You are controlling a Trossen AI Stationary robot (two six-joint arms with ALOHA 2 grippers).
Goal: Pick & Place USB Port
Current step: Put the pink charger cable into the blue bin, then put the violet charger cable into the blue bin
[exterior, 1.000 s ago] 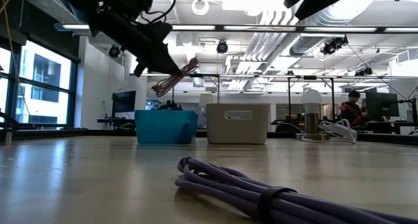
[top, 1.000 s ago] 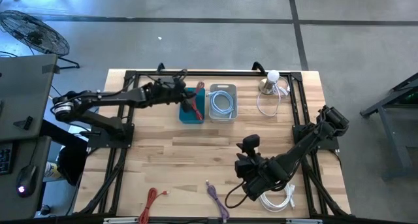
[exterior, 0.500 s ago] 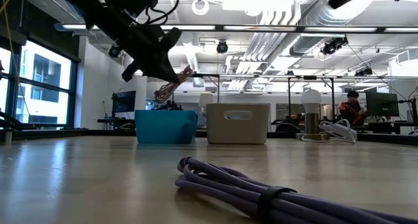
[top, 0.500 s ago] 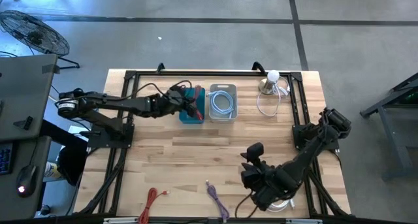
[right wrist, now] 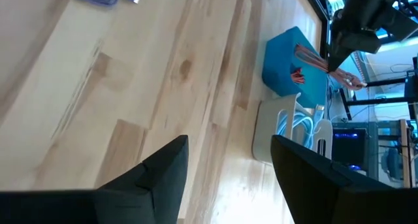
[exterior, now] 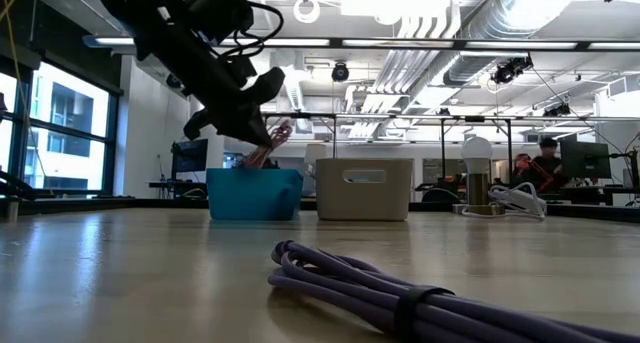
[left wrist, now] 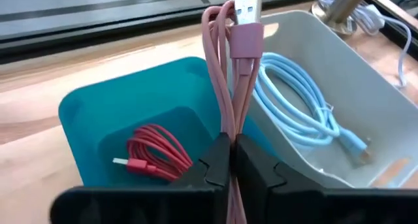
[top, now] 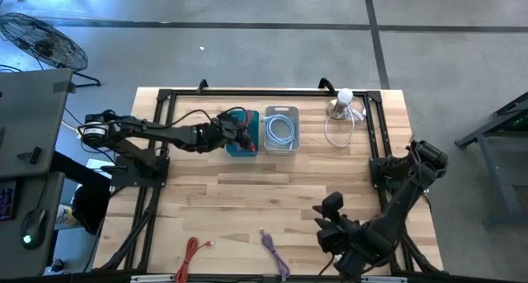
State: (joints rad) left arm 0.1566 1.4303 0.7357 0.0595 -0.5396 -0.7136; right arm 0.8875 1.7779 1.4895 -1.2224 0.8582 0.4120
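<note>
My left gripper is shut on a coiled pink USB cable and stands over the teal bin, whose floor holds a red cable. In the low view the gripper slants down above the teal bin. Beside it the white bin contains a light blue cable. My right gripper is open and touches nothing. It hovers near the table's near right corner. My left gripper pinches the pink cable's bundled strands between its two fingers, below the pink housing of the USB plug. The fingers lie along the strands and slant down from the table's left. The coil is lifted clear over the bin, its USB plug pointing away from the fingers.
A purple cable and a red cable lie near the near edge; the purple one fills the low view's foreground. A lamp with a white bulb and white cord stands at the far right. Bare wood lies mid-table.
My left gripper has come down toward the teal bin, carrying the pink cable with it; the coil's lower end now sits at the bin's rim in the low view. My right arm has drawn back toward the table's near right corner.
</note>
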